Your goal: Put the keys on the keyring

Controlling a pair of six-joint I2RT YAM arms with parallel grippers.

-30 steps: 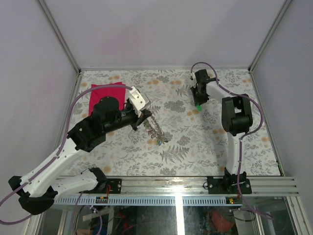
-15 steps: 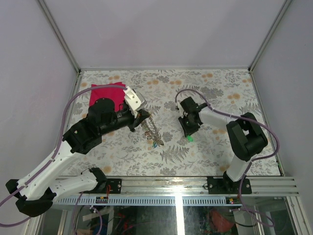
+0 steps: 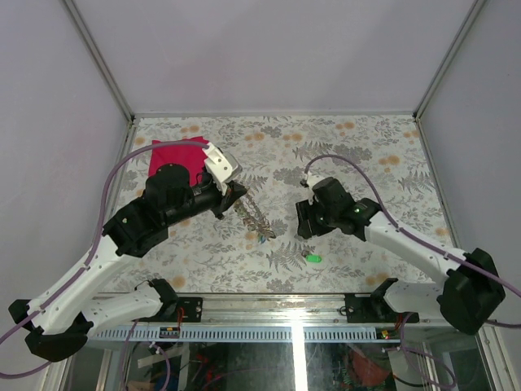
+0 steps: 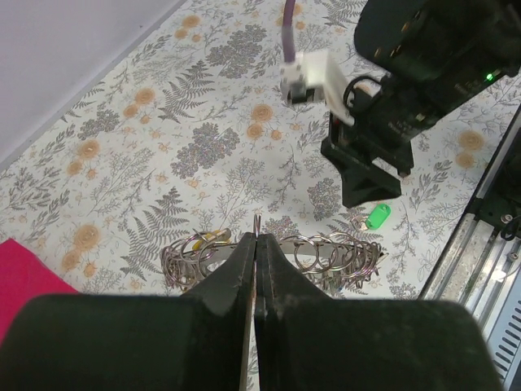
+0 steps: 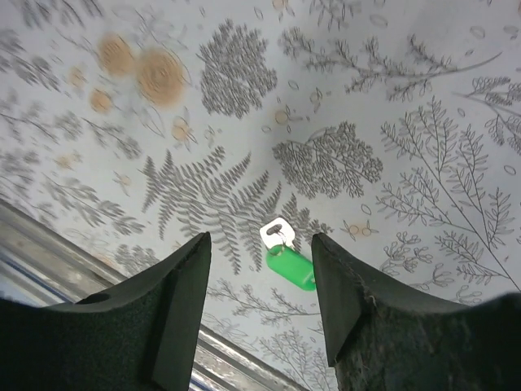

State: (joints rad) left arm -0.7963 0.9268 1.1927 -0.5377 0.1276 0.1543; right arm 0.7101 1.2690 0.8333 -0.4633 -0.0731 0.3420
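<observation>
Keyring (image 4: pixel 326 257) is hanging as a bunch of silver loops from the left jaws, which are pressed together and clamped on one small loop sticking up between the tips. From above, keyring is running as a short chain from those tips down-right over mid worktop (image 3: pixel 366 155); can't tell if its lower end is touching the surface. A yellow key head (image 4: pixel 213 236) is showing among the loops on the left side, and small coloured bits are sitting at the chain's lower end.

Left arm (image 3: pixel 155 216) is reaching from the near-left corner up and right, with the elbow bent and the wrist lying beside the red cloth (image 3: pixel 171 153), pointing toward centre.

Right arm (image 3: pixel 407 240) is stretching low from the near-right corner leftward across the worktop, with the wrist at centre and a green light (image 3: pixel 356 210) glowing on it. Right jaws are standing apart, holding nothing, pointing down at the floral surface.

Green key (image 5: pixel 291 267) is lying flat on the worktop, loose, framed between the two right jaw tips in the wrist view and touching neither. Its pale silver end is pointing away from the rail (image 3: pixel 326 305). From above it is sitting just near-side of the right jaws, near the rail, well apart from keyring.
</observation>
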